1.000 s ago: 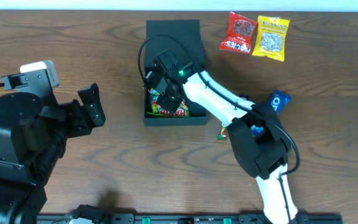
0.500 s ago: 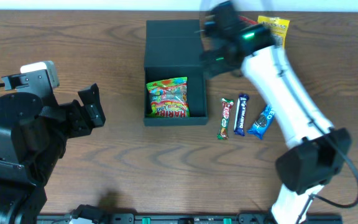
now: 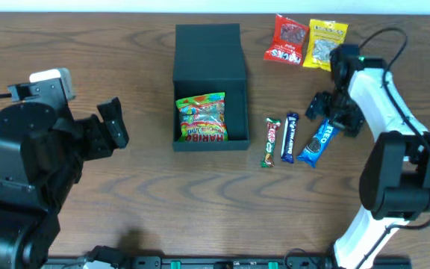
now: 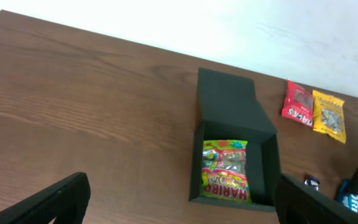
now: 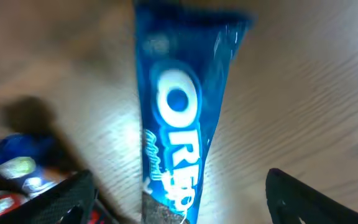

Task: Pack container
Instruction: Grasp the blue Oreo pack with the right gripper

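Note:
The dark container (image 3: pixel 209 52) stands open at the table's back middle, its flap lid lying flat behind it. A colourful gummy bag (image 3: pixel 202 117) lies inside it. My right gripper (image 3: pixel 333 116) hovers open at the right, over the upper end of a blue Oreo packet (image 3: pixel 316 143). In the right wrist view the Oreo packet (image 5: pixel 179 118) runs down between the spread fingers of the gripper (image 5: pixel 179 199), touching neither. My left gripper (image 3: pixel 110 127) stands open at the left, apart from the container (image 4: pixel 229 106), with nothing in it.
Two chocolate bars (image 3: pixel 272 141) (image 3: pixel 290 137) lie side by side between the container and the Oreo packet. A red snack packet (image 3: pixel 287 39) and a yellow one (image 3: pixel 327 45) lie at the back right. The left arm's bulk fills the front left.
My right gripper let go of the gummy bag inside the container, opened, and swung out to the right, ending over the Oreo packet. The left arm barely moved.

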### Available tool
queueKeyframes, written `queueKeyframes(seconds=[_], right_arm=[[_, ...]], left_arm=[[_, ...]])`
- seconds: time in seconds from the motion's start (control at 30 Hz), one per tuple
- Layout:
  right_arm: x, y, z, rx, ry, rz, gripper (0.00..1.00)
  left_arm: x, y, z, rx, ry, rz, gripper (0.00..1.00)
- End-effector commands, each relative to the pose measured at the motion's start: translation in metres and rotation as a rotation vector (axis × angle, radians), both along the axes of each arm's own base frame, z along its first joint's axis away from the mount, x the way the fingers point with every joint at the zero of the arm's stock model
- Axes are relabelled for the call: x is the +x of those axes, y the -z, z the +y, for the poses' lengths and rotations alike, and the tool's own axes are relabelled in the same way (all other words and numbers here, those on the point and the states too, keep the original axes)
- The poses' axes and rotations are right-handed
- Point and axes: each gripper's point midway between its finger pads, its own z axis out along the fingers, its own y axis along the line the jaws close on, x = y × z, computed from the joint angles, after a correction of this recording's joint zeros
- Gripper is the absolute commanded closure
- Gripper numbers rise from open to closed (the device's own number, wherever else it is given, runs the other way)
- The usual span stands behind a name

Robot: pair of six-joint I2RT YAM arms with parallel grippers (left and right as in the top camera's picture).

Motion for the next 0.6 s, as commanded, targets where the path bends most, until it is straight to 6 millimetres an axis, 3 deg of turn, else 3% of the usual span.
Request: queueKeyframes(seconds=[0.0, 0.13, 0.37, 0.57], right_arm=[[-0.012, 0.015, 0.002, 0.001, 0.087, 0.016, 0.14], [-0.018, 0.033, 0.005, 0.020, 0.099, 0.016, 0.25], [-0.018, 0.043, 0.008, 0.033, 0.095, 0.005, 0.62], [-0.014, 0.045, 0.008, 0.036, 0.029, -0.006, 0.73]], left_arm=[[0.003, -0.004, 0.003, 0.011, -0.017, -0.009, 0.05], [0.004, -0.003, 0.003, 0.012, -0.017, -0.003, 0.05], [0.005, -0.004, 0.003, 0.012, -0.017, -0.006, 0.05], [0.005, -0.004, 0.003, 0.012, -0.017, -0.006, 0.05]])
